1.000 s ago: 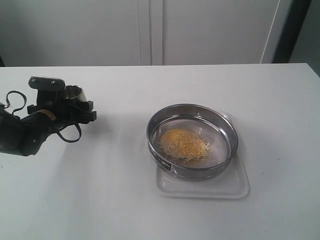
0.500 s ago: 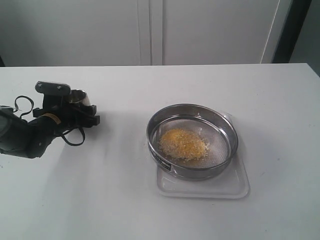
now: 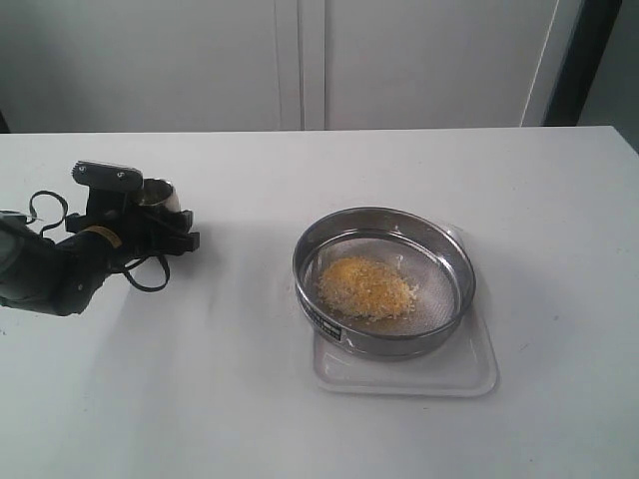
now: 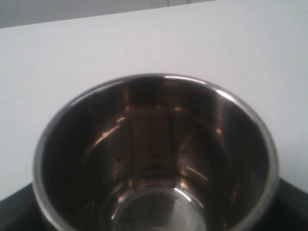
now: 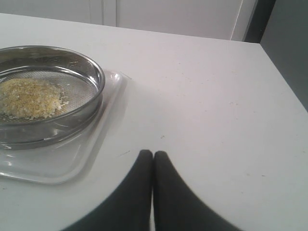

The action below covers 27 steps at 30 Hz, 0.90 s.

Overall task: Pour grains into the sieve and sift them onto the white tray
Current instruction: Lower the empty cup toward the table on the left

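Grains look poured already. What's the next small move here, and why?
Probably set the steel cup down on the table and open the jaws of the left gripper: the cup looks empty, and the grains sit heaped in the sieve over the white tray, so sifting comes next.

left arm (image 3: 45, 271) slung low over the tabletop (image 3: 200, 399) way off on the left, elbow bent, left hand (image 3: 172, 227) pointing right, jaws spread wide round a cup (image 3: 157, 194), right hand (image 5: 153, 159) hovering well above the tabletop, both fingers pressed tight together
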{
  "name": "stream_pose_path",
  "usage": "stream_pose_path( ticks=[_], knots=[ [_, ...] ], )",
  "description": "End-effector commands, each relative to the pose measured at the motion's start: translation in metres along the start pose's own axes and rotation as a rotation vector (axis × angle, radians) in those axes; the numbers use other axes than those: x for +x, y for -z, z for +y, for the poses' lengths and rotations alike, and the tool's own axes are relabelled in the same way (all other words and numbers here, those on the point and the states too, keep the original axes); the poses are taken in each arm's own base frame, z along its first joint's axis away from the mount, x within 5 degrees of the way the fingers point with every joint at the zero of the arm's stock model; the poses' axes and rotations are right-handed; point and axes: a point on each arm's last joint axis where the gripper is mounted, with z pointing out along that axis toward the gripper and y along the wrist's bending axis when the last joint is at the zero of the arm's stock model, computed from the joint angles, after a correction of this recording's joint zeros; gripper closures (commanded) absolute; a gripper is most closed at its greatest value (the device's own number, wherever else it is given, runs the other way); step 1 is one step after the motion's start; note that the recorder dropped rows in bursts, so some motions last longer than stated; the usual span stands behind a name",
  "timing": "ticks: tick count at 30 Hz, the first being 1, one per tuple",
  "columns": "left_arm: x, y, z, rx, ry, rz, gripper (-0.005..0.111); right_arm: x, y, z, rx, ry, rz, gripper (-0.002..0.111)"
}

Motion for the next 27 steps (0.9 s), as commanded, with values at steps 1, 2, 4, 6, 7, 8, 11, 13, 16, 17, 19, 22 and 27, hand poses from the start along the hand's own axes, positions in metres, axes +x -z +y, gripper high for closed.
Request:
stream_pose_path(
  ticks=[1, 2, 4, 6, 7, 8, 11, 13, 16, 17, 19, 22, 27],
  knots=[
    [-0.003, 0.0, 0.002, -0.01, 0.0, -0.019, 0.024, 0.0, 0.0, 0.0, -0.003, -0.004, -0.014, 0.108],
    [-0.003, 0.0, 0.002, -0.01, 0.0, -0.019, 0.024, 0.0, 0.0, 0.0, -0.003, -0.004, -0.014, 0.108],
    [-0.003, 0.0, 0.002, -0.01, 0.0, -0.019, 0.024, 0.0, 0.0, 0.0, -0.003, -0.004, -0.014, 0.108],
    [-0.003, 0.0, 0.002, -0.01, 0.0, -0.019, 0.024, 0.0, 0.0, 0.0, -0.003, -0.004, -0.014, 0.108],
    [-0.003, 0.0, 0.002, -0.01, 0.0, -0.019, 0.024, 0.0, 0.0, 0.0, -0.003, -0.004, -0.014, 0.108],
    [-0.003, 0.0, 0.003, -0.013, 0.004, -0.019, 0.024, 0.0, 0.0, 0.0, -0.003, -0.004, -0.014, 0.108],
    [-0.003, 0.0, 0.004, -0.025, -0.011, -0.018, 0.024, 0.0, 0.0, 0.0, -0.003, -0.004, -0.014, 0.108],
    [-0.003, 0.0, 0.006, -0.051, -0.022, -0.019, 0.024, 0.0, 0.0, 0.0, -0.003, -0.004, -0.014, 0.108],
    [-0.003, 0.001, 0.012, -0.11, -0.011, -0.013, 0.019, 0.0, 0.0, 0.0, -0.003, -0.004, -0.014, 0.108],
    [-0.003, 0.001, 0.014, -0.135, -0.002, -0.01, 0.017, 0.0, 0.0, 0.0, -0.003, -0.004, -0.014, 0.108],
    [-0.002, 0.001, 0.017, -0.169, -0.008, -0.004, 0.014, 0.0, 0.0, 0.0, -0.003, -0.004, -0.014, 0.108],
    [-0.002, 0.001, 0.017, -0.176, -0.041, 0.0, 0.014, 0.0, 0.0, 0.0, -0.003, -0.004, -0.014, 0.108],
    [-0.001, 0.001, 0.017, -0.17, -0.046, 0.006, 0.014, 0.0, 0.0, 0.0, -0.003, -0.004, -0.014, 0.108]
  ],
)
